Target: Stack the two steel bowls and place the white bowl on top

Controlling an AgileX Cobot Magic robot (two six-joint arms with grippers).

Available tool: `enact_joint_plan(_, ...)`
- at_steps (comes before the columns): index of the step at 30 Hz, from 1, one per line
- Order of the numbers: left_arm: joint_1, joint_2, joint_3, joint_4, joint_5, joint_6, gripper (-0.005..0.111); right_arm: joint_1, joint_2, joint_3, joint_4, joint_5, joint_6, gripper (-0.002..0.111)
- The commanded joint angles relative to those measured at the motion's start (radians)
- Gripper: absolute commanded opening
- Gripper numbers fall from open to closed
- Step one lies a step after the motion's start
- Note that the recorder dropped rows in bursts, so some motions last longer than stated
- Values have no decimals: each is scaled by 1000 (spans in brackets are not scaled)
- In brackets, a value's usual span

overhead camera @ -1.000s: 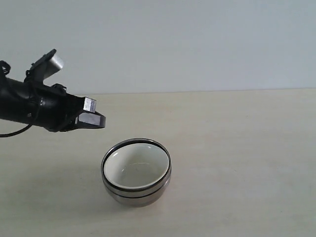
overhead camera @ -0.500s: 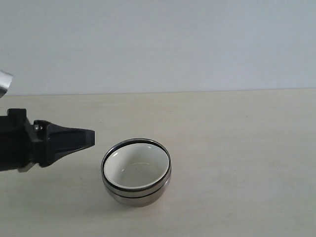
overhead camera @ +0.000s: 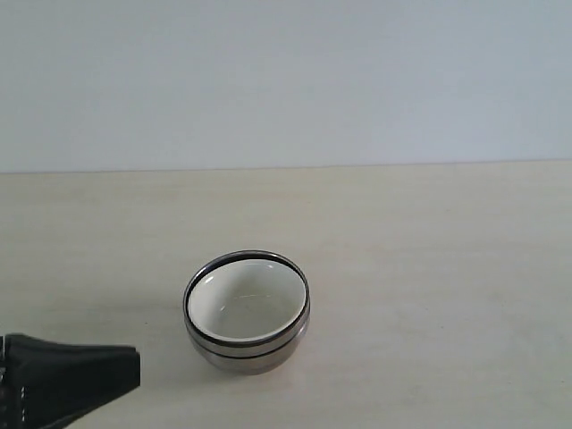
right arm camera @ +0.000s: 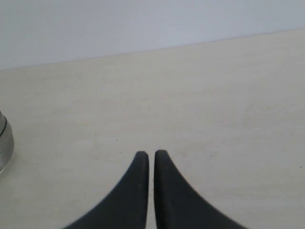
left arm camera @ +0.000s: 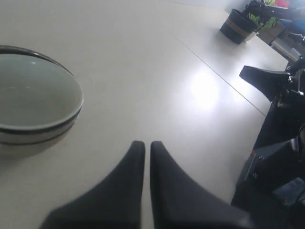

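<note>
Pale beige tabletop (overhead camera: 429, 268) carries the stack at its middle: the white bowl (overhead camera: 243, 308) sits nested inside the two steel bowls (overhead camera: 250, 356). Nearby, the left gripper (overhead camera: 134, 368) and the right gripper (right arm camera: 151, 155) are clenched on nothing. The task looks complete, so any retreat should go away from the stack without brushing its rim.

The steel bowls (overhead camera: 255, 356) are polished metal, mirror-bright along the rim and side. The white bowl (overhead camera: 248, 304) is glossy cream ceramic. The bench (overhead camera: 429, 268) is pale and smooth, mostly matt with a soft sheen. The left gripper's fingers (left arm camera: 125, 191) and the right gripper's fingers (right arm camera: 131, 195) look like smooth, matt black plastic.
</note>
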Motion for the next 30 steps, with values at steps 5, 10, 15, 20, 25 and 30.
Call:
enact_joint_plan(5, 2, -128, 118, -11, 0, 54, 4, -3, -4, 0, -4, -7, 1, 0)
enact_joint_plan(10, 2, -182, 151, -11, -106, 77, 4, -3, -4, 0, -4, -7, 1, 0)
enact_joint_plan(15, 2, -186, 172, -11, -188, 77, 4, -3, -4, 0, -4, -7, 1, 0)
enact_joint_plan(20, 2, -186, 176, -11, -132, 54, 4, -3, -4, 0, -4, -7, 1, 0)
enact_joint_plan(25, 2, -186, 176, -11, -114, 54, 4, -3, -4, 0, -4, -7, 1, 0)
enact_joint_plan(30, 2, -186, 176, -11, -114, 54, 4, -3, -4, 0, -4, -7, 1, 0)
